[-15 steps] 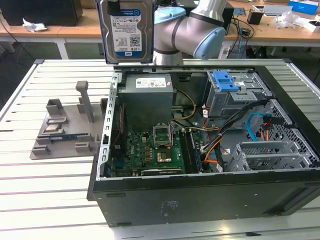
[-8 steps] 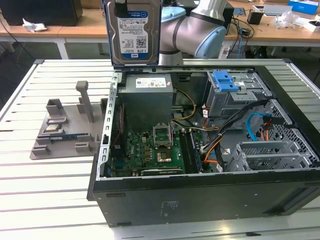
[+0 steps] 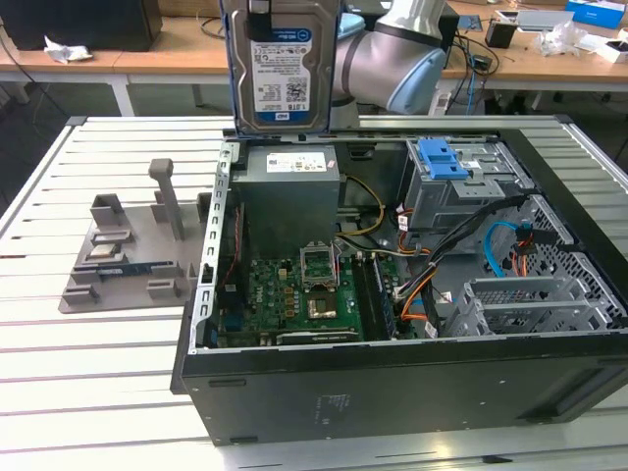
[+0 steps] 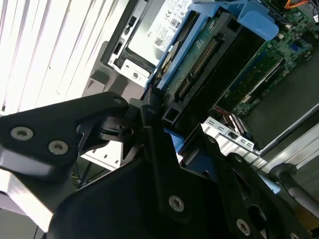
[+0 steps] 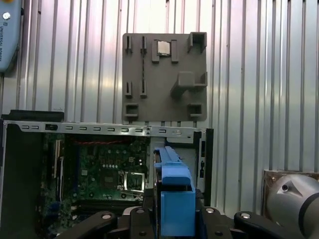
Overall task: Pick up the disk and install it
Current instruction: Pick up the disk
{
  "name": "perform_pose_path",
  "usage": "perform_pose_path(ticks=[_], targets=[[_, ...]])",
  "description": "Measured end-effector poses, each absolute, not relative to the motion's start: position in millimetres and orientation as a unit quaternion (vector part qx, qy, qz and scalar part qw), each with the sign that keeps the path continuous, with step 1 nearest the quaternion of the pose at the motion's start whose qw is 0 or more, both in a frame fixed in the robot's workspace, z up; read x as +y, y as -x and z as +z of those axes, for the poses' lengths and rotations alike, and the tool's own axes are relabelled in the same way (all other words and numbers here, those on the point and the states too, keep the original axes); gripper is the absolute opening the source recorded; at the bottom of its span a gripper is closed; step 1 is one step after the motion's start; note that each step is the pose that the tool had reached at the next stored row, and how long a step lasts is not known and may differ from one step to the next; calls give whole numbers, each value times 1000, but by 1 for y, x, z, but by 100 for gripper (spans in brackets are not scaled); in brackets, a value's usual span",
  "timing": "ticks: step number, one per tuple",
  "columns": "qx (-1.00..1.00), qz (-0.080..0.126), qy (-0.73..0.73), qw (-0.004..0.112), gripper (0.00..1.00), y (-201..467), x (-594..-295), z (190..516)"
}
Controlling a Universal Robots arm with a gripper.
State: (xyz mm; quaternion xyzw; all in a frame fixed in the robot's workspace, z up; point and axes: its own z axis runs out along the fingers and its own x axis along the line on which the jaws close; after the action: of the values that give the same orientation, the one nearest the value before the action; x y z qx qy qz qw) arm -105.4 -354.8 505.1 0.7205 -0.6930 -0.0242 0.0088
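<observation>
The disk (image 3: 280,69), a silver hard drive with a white-and-blue label in a blue carrier, hangs upright in the air above the back wall of the open computer case (image 3: 392,383). My gripper (image 3: 261,8) is shut on its upper edge at the top of the exterior view. In the first wrist view the disk (image 5: 174,194) shows edge-on as a blue strip clamped between my gripper's (image 5: 174,216) black fingers. In the second wrist view the disk's (image 4: 199,55) underside and connector run away from my gripper (image 4: 162,132) toward the case below.
Inside the case lie the green motherboard (image 3: 294,294), a grey power-supply box (image 3: 291,186) and a grey drive cage with a blue latch (image 3: 442,157). A grey parts fixture (image 3: 128,255) sits on the slatted table at the exterior view's left. Cables (image 3: 442,265) cross the case.
</observation>
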Motion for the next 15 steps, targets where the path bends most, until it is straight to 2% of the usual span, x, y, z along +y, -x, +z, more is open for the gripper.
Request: perform_pose_path(ticks=[15], targets=[[-693,-24,-720,9,37,81,-392,503]])
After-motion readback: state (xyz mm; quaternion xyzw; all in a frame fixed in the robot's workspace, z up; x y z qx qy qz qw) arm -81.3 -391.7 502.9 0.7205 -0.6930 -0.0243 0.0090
